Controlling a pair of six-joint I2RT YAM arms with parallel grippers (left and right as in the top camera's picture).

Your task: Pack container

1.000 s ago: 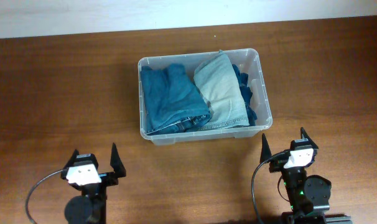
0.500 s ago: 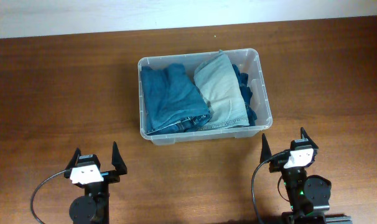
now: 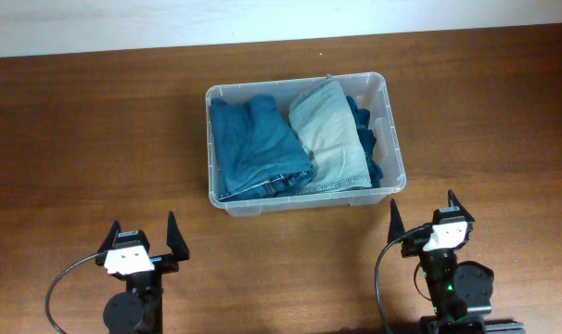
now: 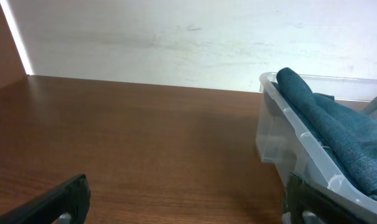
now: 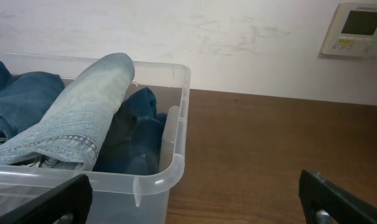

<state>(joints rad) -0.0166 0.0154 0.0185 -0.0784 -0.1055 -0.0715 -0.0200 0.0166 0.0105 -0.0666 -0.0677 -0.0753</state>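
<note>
The clear plastic container (image 3: pixel 212 96) stands at the middle back of the wooden table. It holds folded dark blue jeans (image 3: pixel 253 144) on the left, light blue jeans (image 3: pixel 332 134) in the middle and a dark blue garment (image 3: pixel 366 139) on the right. My left gripper (image 3: pixel 143 232) is open and empty near the front left edge. My right gripper (image 3: pixel 422 211) is open and empty at the front right, just in front of the container's corner. The container also shows in the left wrist view (image 4: pixel 300 146) and the right wrist view (image 5: pixel 176 149).
A white wall runs behind the table, with a thermostat panel (image 5: pixel 355 28) on it in the right wrist view. Black cables trail from both arm bases at the front edge.
The left gripper has moved slightly to the right since one second ago. The right arm and the container have not moved.
</note>
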